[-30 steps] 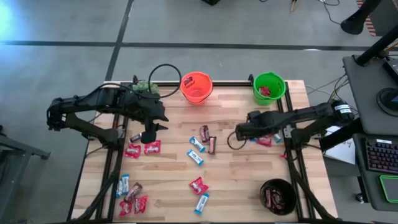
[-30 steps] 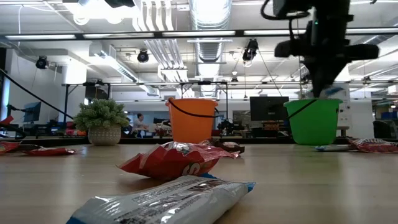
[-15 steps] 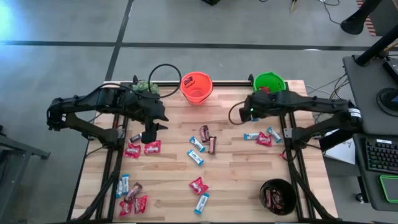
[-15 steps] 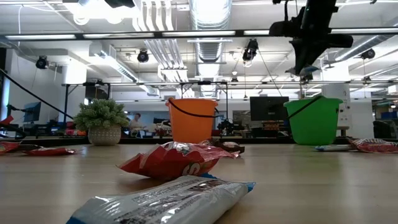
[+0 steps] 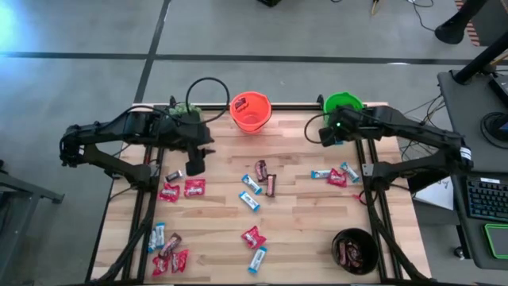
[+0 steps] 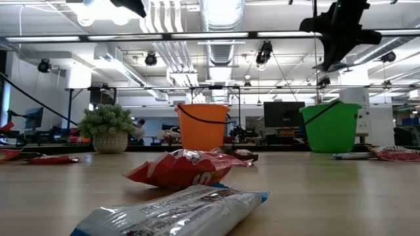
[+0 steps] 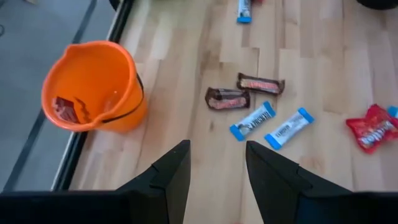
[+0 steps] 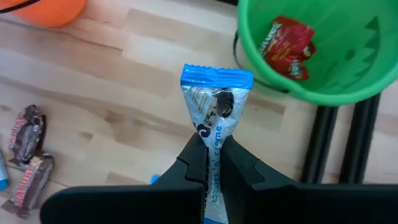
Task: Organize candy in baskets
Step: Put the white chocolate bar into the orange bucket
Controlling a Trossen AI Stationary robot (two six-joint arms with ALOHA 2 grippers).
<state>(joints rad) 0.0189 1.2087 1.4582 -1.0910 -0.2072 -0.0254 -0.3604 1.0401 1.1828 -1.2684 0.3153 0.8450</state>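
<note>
My right gripper (image 5: 327, 137) hangs above the table just near-left of the green basket (image 5: 343, 108) and is shut on a light blue-and-white candy bar (image 8: 216, 106). The green basket (image 8: 311, 43) holds a red candy (image 8: 287, 38). My left gripper (image 5: 196, 161) hovers open over the left half of the table, touching nothing. The orange basket (image 5: 250, 111) stands at the far edge with a red candy (image 7: 64, 108) inside. The black basket (image 5: 355, 250) stands near right with candy in it. Loose candy (image 5: 252, 184) lies flat across the table. My right gripper pinches the blue-and-white bar between its two fingers at the wrapper's middle (image 8: 213, 144). The fingers slant down from above. The bar is lifted clear of the table, and its crimped blue end (image 8: 217, 76) sticks out past the fingertips.
A small fuzzy plant (image 5: 184, 111) stands far left beside a black cable loop (image 5: 208, 99). Red candies (image 5: 182, 190) lie under the left gripper. Brown and blue bars (image 7: 249, 106) lie mid-table, more candy (image 5: 336, 176) at the right and a cluster (image 5: 167, 250) near left.
My right gripper has risen and gone toward the table's far edge and right, from mid-table to beside the green basket, carrying the blue-and-white bar clear of the table. My left gripper has turned a little where it hangs.
</note>
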